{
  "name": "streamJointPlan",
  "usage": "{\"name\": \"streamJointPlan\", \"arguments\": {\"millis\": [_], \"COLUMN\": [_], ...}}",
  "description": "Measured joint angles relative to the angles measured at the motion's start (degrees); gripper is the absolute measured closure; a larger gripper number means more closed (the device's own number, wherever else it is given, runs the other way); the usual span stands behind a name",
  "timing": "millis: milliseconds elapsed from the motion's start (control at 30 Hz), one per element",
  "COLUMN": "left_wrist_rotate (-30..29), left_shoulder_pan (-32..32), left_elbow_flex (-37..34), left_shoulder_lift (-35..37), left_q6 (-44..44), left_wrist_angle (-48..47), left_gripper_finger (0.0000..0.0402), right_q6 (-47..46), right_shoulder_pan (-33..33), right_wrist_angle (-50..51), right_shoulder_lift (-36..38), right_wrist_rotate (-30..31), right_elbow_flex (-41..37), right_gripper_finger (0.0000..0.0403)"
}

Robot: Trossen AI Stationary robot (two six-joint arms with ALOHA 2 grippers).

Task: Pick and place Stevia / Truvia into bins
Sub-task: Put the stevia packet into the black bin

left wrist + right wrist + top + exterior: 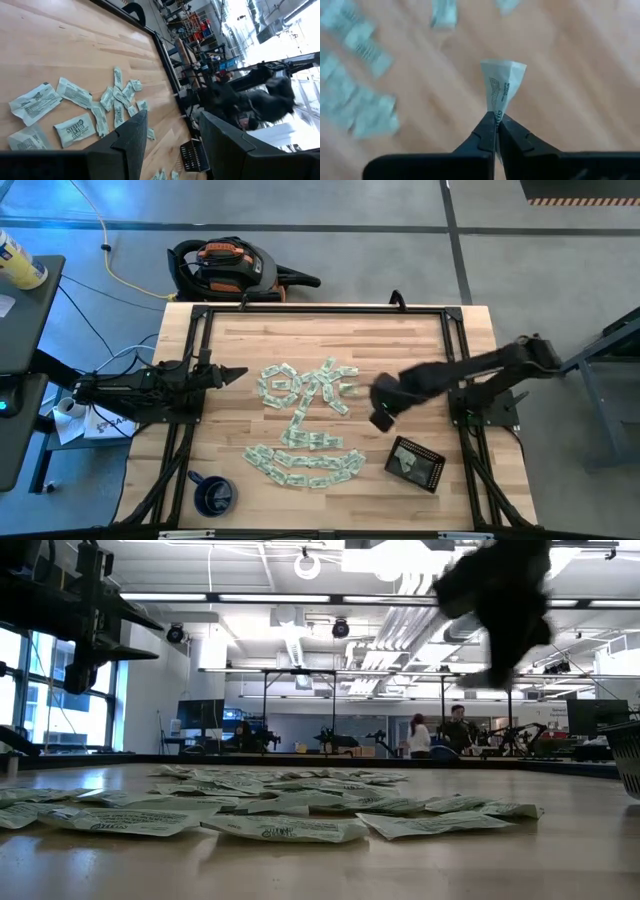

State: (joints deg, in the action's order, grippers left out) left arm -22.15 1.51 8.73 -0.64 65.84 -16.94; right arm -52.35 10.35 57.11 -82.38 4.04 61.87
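Several pale green and white Stevia sachets [305, 425] lie flat on the wooden table, spread in a face-like pattern; they also show in the low view [285, 828] and the left wrist view [75, 127]. The black gridded bin [415, 462] sits on the table at the near right. My right gripper [496, 116], blurred above the table between sachets and bin [383, 418], is shut on one sachet [502, 85]. My left gripper [170, 145] stands open at the table's left edge [235, 374], holding nothing. My right gripper pinches one end of a sachet [498, 111] between its two fingertips, coming from above and pointing down. The sachet stands out beyond the fingertips, its free end fanned wider, lifted clear of the table.
A dark blue mug [213, 495] stands at the table's near left corner. A black frame [330, 310] runs round the tabletop. An orange and black vacuum [225, 265] lies on the floor beyond the far edge. People stand in the room behind [440, 732].
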Motion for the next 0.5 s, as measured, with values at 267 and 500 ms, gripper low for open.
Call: {"name": "streamJointPlan", "arguments": {"millis": [267, 500], "left_wrist_rotate": [0.02, 0.04], "left_shoulder_pan": [-0.01, 0.01], "left_elbow_flex": [0.0, 0.0], "left_shoulder_lift": [0.0, 0.0], "left_q6": [-2.64, -2.71], "left_wrist_angle": [0.01, 0.01], "left_gripper_finger": [0.0186, 0.0186], "right_q6": [-18.26, -23.85], "right_shoulder_pan": [16.01, 20.96], "right_wrist_angle": [1.57, 1.59], "right_shoulder_lift": [-0.72, -6.6], "right_wrist_rotate": [-8.48, -9.9], "right_elbow_flex": [-0.03, -0.03], "right_gripper_finger": [0.0398, 0.0372]}}
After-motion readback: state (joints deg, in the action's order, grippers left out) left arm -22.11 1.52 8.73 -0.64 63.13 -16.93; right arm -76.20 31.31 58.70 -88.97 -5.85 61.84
